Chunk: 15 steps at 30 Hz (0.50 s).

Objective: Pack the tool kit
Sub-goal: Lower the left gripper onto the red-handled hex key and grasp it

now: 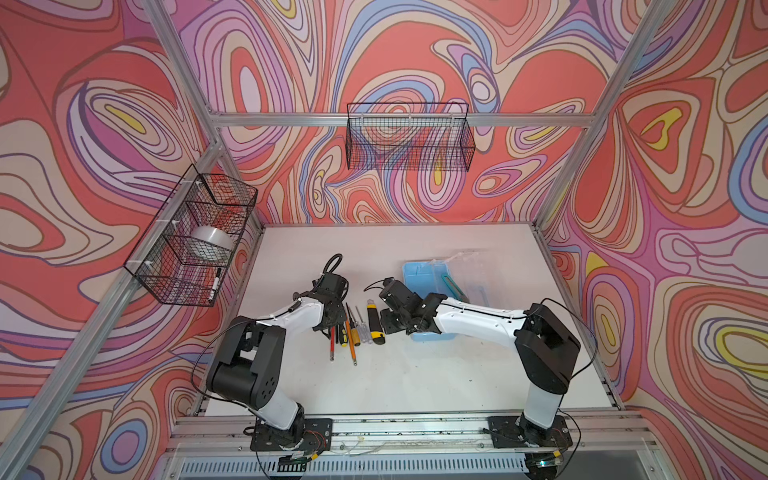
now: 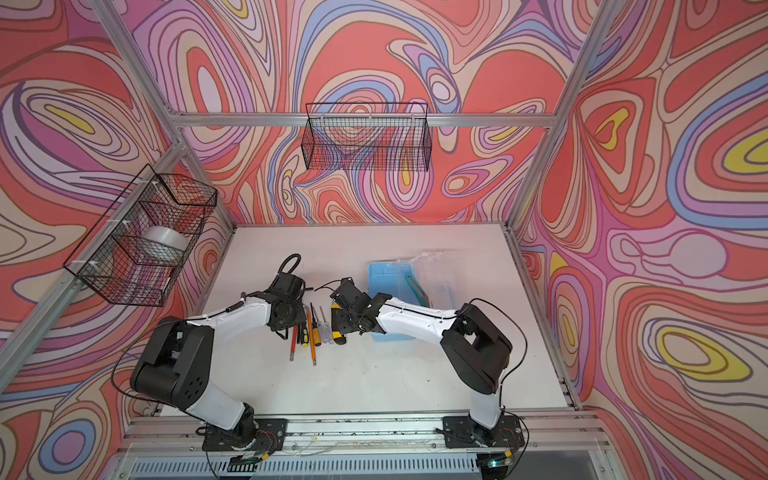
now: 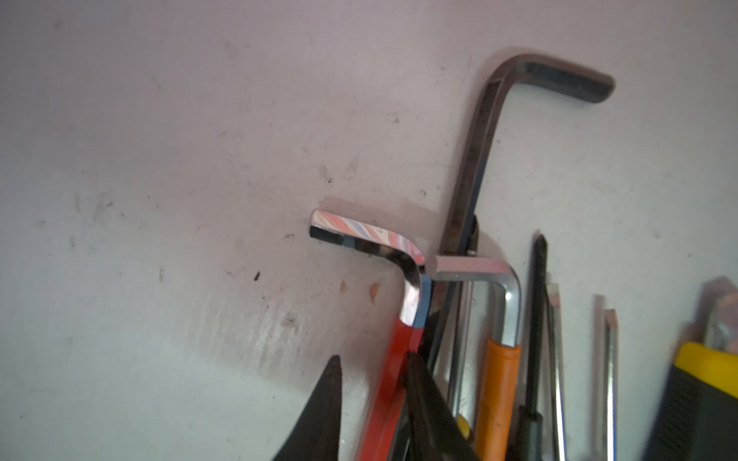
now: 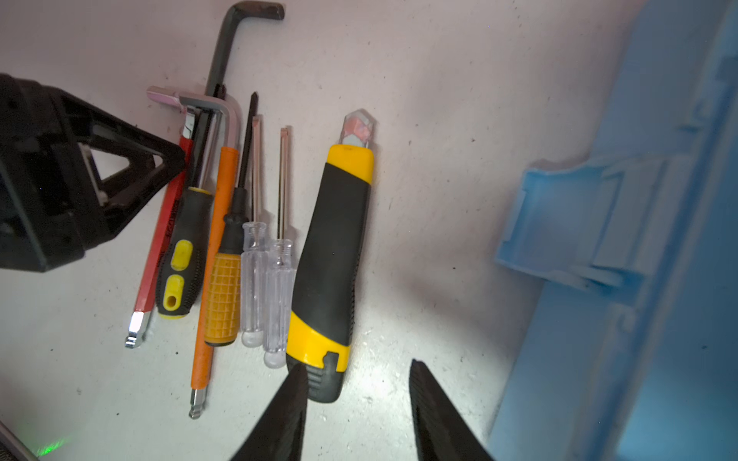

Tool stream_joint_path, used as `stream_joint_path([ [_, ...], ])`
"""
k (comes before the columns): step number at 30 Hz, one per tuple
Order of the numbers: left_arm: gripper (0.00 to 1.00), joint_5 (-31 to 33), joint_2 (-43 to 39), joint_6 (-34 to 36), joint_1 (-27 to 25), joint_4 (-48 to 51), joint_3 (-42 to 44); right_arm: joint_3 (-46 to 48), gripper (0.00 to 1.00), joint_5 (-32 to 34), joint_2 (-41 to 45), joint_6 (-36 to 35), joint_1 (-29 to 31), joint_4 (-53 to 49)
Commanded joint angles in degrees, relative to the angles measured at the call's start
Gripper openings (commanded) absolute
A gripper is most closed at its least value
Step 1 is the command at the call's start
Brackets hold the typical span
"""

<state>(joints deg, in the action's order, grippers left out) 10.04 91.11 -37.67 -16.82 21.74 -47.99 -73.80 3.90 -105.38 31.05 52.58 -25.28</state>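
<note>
Tabletop (image 3: 159, 199): left fingers (image 3: 324, 411) straddle red hex key (image 3: 393, 371), seemingly unclenched; right fingers (image 4: 288, 415) parted beside utility knife (image 4: 331, 255).

Near half of surface (image 1: 395, 386) bare, far strip too. Hex keys (image 4: 223, 52) & screwdrivers (image 4: 253, 279) lie packed, handles touching, no finger room btwn. Narrow bare lane btwn utility knife (image 4: 331, 259) & blue box (image 4: 659, 359); its latch (image 4: 559, 223) juts in. Left of red hex key (image 3: 389, 379): open surface.
</note>
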Motion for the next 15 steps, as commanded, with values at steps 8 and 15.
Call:
stream_joint_path([
  [8, 0.28, -0.16, 2.88, 0.14, 0.37, 0.24, 0.42, 0.95, 0.44, 0.08, 0.07, 0.67, 0.07, 1.37],
  [15, 0.21, -0.46, 4.75, 0.15, 0.35, 1.44, -0.95, 1.02, 0.44, -0.03, -0.15, 0.65, 0.05, 1.55],
])
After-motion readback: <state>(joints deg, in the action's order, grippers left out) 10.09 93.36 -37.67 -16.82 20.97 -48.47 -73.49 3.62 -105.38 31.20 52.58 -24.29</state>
